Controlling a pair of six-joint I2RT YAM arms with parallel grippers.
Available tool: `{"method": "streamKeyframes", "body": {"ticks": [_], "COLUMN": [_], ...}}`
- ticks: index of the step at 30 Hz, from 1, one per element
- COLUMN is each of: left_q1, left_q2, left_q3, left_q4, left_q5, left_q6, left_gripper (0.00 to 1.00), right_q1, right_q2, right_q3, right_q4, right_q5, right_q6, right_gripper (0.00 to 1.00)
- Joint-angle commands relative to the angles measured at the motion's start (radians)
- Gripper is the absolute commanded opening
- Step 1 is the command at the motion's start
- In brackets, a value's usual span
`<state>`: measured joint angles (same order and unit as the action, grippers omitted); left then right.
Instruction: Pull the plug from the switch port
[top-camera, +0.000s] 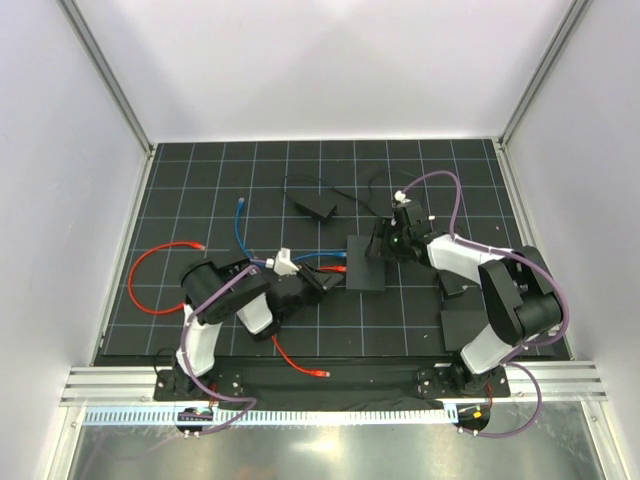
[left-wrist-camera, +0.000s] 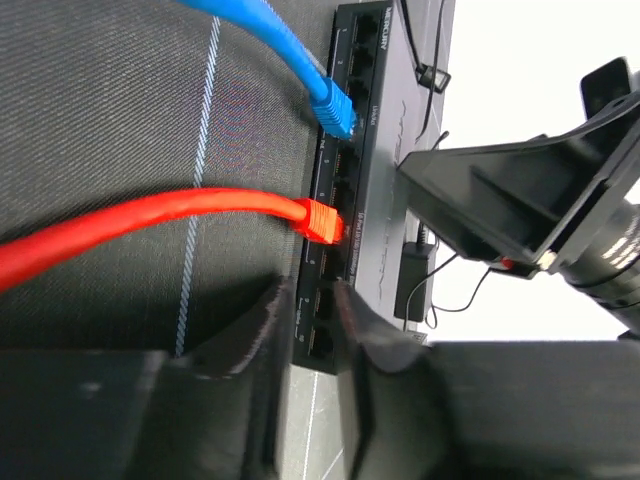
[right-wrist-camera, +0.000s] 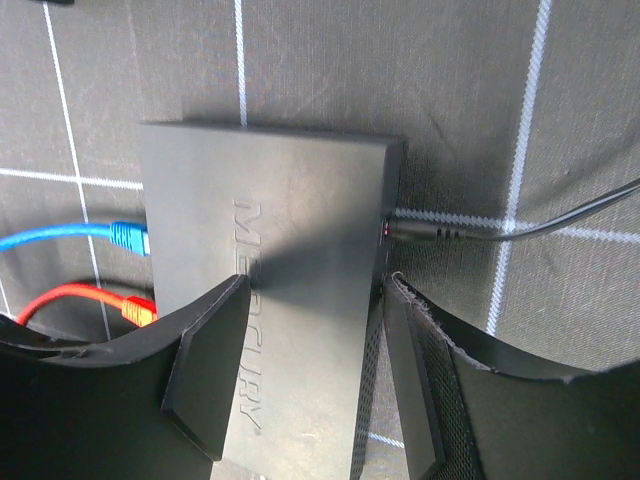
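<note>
The switch (top-camera: 365, 264) is a flat matte-black box lying mid-table, with its row of sockets facing left. A blue plug (left-wrist-camera: 333, 108) and a red plug (left-wrist-camera: 322, 220) both sit in ports (left-wrist-camera: 335, 170). My left gripper (left-wrist-camera: 305, 320) is open and empty just in front of the end ports, below the red plug, and it touches neither plug. My right gripper (right-wrist-camera: 310, 370) is open over the switch (right-wrist-camera: 270, 230). Its left finger (right-wrist-camera: 215, 370) is above the top face and its right finger (right-wrist-camera: 420, 380) is by the right edge. The two plugs also show in the right wrist view, blue (right-wrist-camera: 130, 238) and red (right-wrist-camera: 140, 308).
A thin black power cord (right-wrist-camera: 470, 233) enters the switch's right edge. The small power brick (top-camera: 315, 207) lies behind the switch. The red cable (top-camera: 150, 270) loops at the left, and the blue cable's free end (top-camera: 240, 205) lies behind it. Flat black plates (top-camera: 465, 325) lie at the right, under the right arm.
</note>
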<state>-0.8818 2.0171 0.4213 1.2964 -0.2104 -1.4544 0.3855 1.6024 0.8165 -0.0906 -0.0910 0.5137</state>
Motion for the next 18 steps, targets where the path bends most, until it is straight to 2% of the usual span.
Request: {"method": "streamKeyframes", "body": {"ticks": [1,2,8,18], "left_q1": [-0.003,-0.003,-0.005,-0.036], "left_q2": [-0.034,-0.031,0.026,0.083], "left_q3": [-0.027,-0.026,0.023,0.05], "left_q4": [-0.025,-0.026,-0.009,0.009], "left_q5": [-0.058,-0.063,-0.099,-0.231], "left_q6": [0.029,0.019,-0.079,-0.207], "left_gripper": [0.31,0.34,0.38,0.39], "right_q1": [0.006,0.009,0.007,0.007], "right_q2": [-0.036,-0.027,-0.013,-0.041], "right_q3": [-0.033,-0.034,-0.051,-0.076], "right_q4": [0.084,0.113,0.153,0.178], "right_q5": [-0.022,-0.029,-0.073,-0.079], "right_q6": [-0.015,-0.015,-0.007,-0.009], "right_gripper": [0.62,0.61,0.59,0.56]}}
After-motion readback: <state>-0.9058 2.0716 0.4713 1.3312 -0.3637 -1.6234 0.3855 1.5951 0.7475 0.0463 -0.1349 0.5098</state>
